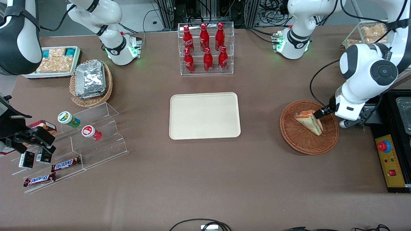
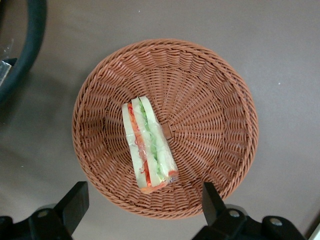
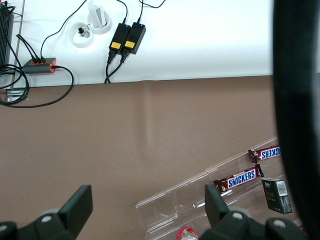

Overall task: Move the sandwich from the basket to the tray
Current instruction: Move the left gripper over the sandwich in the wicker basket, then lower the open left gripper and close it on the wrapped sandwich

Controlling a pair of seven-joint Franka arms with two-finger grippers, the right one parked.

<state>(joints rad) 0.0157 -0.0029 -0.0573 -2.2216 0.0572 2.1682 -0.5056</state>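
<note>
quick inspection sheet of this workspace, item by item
surface: brown table, flat, no spills seen
job's things: sandwich lying in the basket; tray bare
clutter: cola bottle rack, foil packets, Snickers bars on a clear stand toward the parked arm's end
grippers: gripper open, hovering over the sandwich, not touching it
cables: black cable looping above the basket
surroundings: emergency stop button at the working arm's end

A robotics lab: cable bundles [image 1: 205, 9], an emergency-stop box [image 1: 390, 160] (red button), staged snack displays [image 1: 69, 147].
</note>
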